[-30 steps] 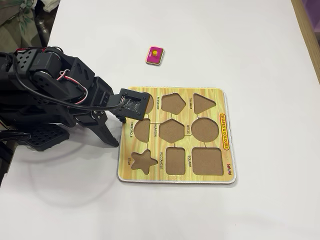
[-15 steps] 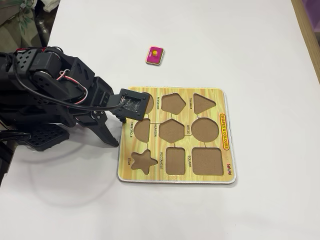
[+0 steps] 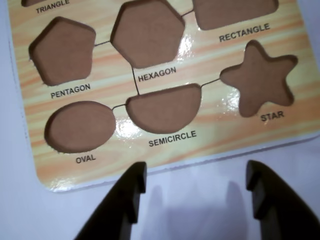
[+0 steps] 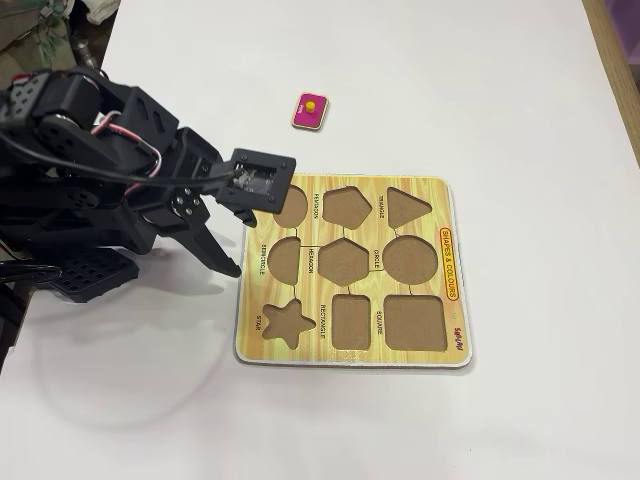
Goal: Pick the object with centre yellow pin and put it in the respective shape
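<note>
The object with centre yellow pin (image 4: pixel 310 110), a small pink piece with a yellow knob, lies alone on the white table beyond the board; the wrist view does not show it. The yellow shape board (image 4: pixel 452 240) (image 3: pixel 210 130) lies flat. Its brown RECTANGLE cut-out (image 4: pixel 350 320) (image 3: pixel 235 12) is empty, between STAR and SQUARE. My gripper (image 4: pixel 232 245) (image 3: pixel 195 175) hangs open over bare table just off the board's edge by the OVAL and SEMICIRCLE cut-outs. Nothing is between its black fingers (image 3: pixel 131 192).
All the board's cut-outs are empty. The arm's black body and base (image 4: pixel 80 190) fill the left side of the fixed view. A table edge (image 4: pixel 612 90) runs along the right, and white table surrounds the board.
The arm's wrist has lifted and shifted toward the far side in the fixed view. The pink piece and the board have not moved.
</note>
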